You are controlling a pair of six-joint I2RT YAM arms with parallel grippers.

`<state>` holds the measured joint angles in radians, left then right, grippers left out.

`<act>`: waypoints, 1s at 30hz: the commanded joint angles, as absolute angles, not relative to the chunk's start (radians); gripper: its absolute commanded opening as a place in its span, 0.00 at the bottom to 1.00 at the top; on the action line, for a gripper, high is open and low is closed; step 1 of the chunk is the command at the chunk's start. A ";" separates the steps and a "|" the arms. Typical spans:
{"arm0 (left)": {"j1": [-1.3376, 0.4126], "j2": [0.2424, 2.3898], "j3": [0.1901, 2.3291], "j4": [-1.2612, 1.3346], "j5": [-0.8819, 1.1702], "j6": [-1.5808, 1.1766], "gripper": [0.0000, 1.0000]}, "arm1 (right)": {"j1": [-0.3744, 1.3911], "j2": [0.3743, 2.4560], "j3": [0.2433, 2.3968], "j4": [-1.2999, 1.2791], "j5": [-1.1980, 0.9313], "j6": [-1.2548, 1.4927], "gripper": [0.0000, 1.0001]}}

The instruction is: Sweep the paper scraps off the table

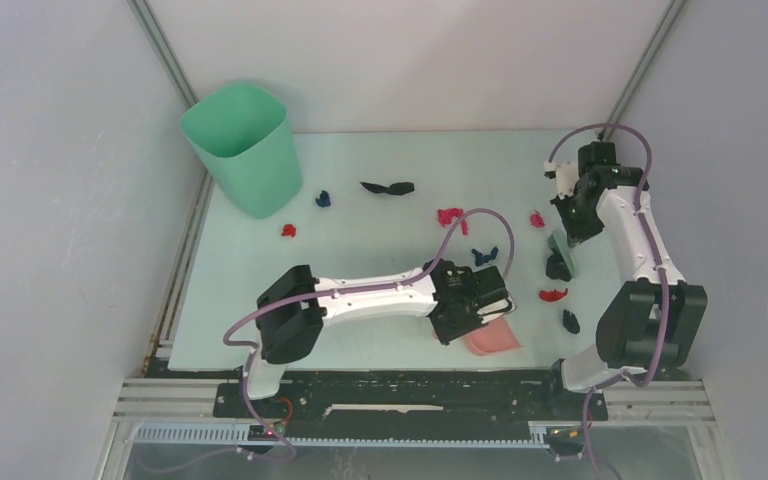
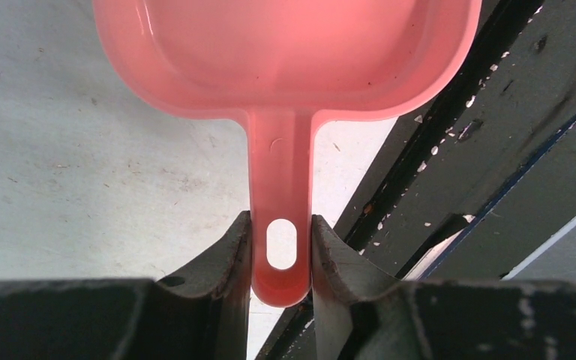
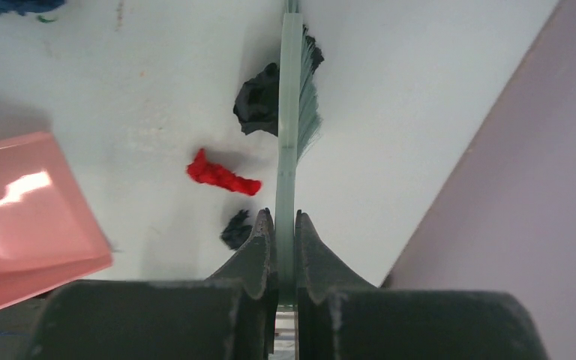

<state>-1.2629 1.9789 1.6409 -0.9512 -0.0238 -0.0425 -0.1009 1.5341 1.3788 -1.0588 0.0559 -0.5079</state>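
- Both tools are in hand and no scrap is collected: the paper scraps lie scattered across the tabletop, from beside the green bin at the far left to the near right corner.
- The left claw is clamped on the handle of the pink dustpan, one finger on each side of the hanging hole. What shows of the pan's bowl is bare.
- The dustpan's long axis runs straight out from the claw, bowl leading. The overhead view puts it at the near edge of the tabletop, pointed toward the right-hand scraps.
- The right claw is closed on the thin spine of the green brush, which is seen edge-on. Its length runs in line with the fingers, bristled end farthest out and low at the tabletop.
- A black scrap touches the brush head. A red scrap and a smaller dark scrap lie between brush and pan.
- The sweep of this right-hand cluster appears about to begin. The next move likely calls for the pan's lip flat on the tabletop beside the red scrap, then a brush stroke toward it.
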 commanded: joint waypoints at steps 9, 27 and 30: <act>-1.262 2.114 1.859 -1.021 -0.035 -0.038 0.00 | -0.054 1.475 1.340 -1.302 -0.352 -0.269 0.00; -1.261 1.984 1.711 -0.966 -0.097 -0.096 0.00 | -0.038 1.361 1.441 -1.498 -0.475 -0.431 0.00; -1.261 1.909 1.627 -0.966 -0.086 -0.113 0.00 | -0.089 1.365 1.543 -1.550 -0.452 -0.482 0.00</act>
<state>-1.2629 2.0502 1.6962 -0.9668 -0.0742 -0.0772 -0.0345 1.3857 1.4055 -1.4620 -0.4465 -0.3931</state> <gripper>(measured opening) 0.318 0.066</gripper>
